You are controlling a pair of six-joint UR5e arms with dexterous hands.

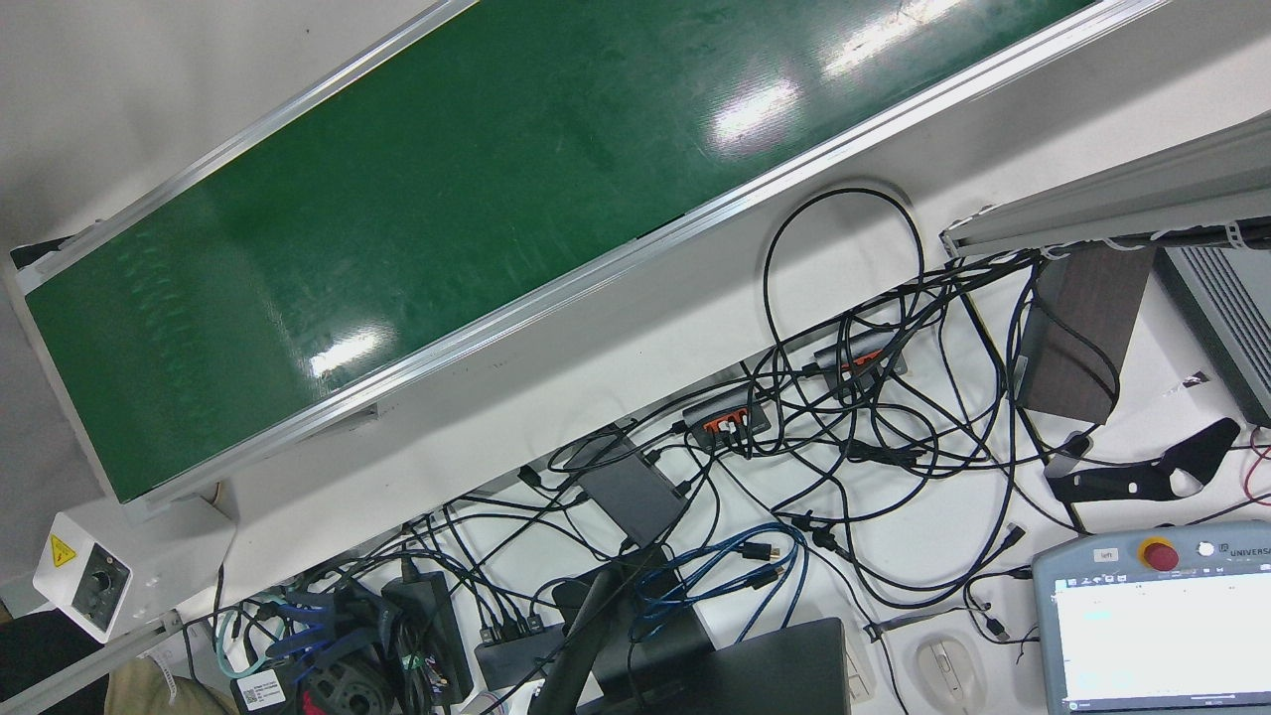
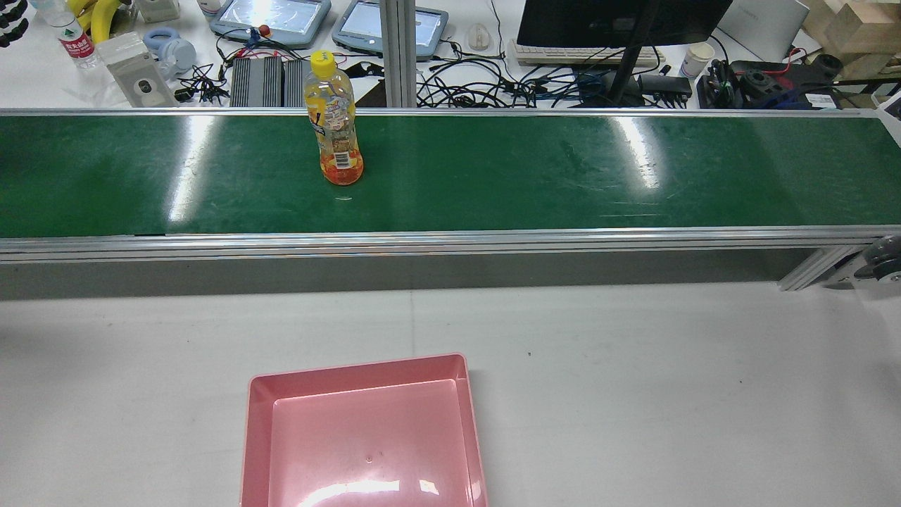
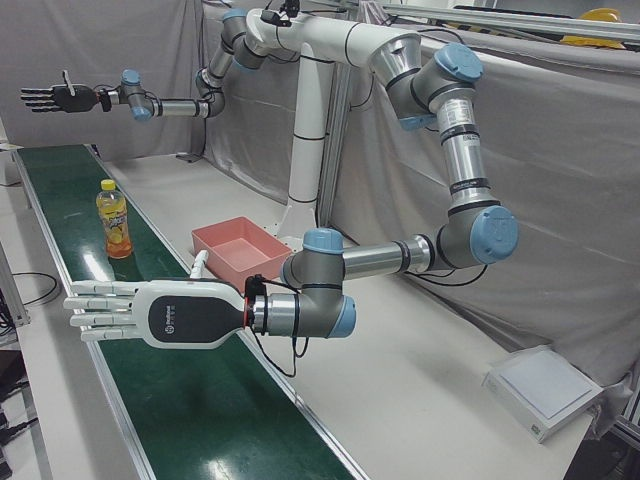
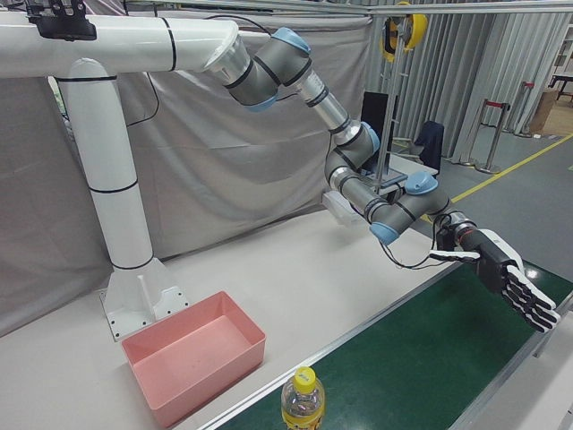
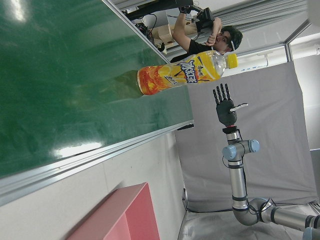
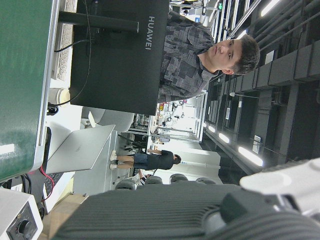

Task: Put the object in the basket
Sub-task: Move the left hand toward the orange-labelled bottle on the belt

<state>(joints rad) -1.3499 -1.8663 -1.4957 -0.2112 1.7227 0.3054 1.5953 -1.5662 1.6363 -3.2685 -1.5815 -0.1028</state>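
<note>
Bottle (image 2: pixel 335 134): clear plastic, yellow cap, orange drink, partly full. It stands upright on the green belt (image 2: pixel 493 176), left of centre in the rear view and about midway between the rails. Nothing touches it.

Basket (image 2: pixel 359 367): pink, shallow, empty. It sits on the white worktop (image 2: pixel 633 366) on the robot's side of the belt, roughly opposite the bottle.

Left hand (image 3: pixel 150 315): held out level above the belt and well apart from the bottle. Fingers (image 3: pixel 100 305) are straight and spread, holding nothing.

Right hand (image 3: pixel 60 97): raised at the far end of the belt, also flat and empty, farther from the bottle.

Handling, judged: a partly full bottle should have some weight. The walls are smooth and will probably give a little under squeeze. It is tall on a narrow base, so a sideways nudge could topple it and set it rolling. Best hold looks like a wrap around the labelled middle, not the cap. The left hand seems better placed.
</note>
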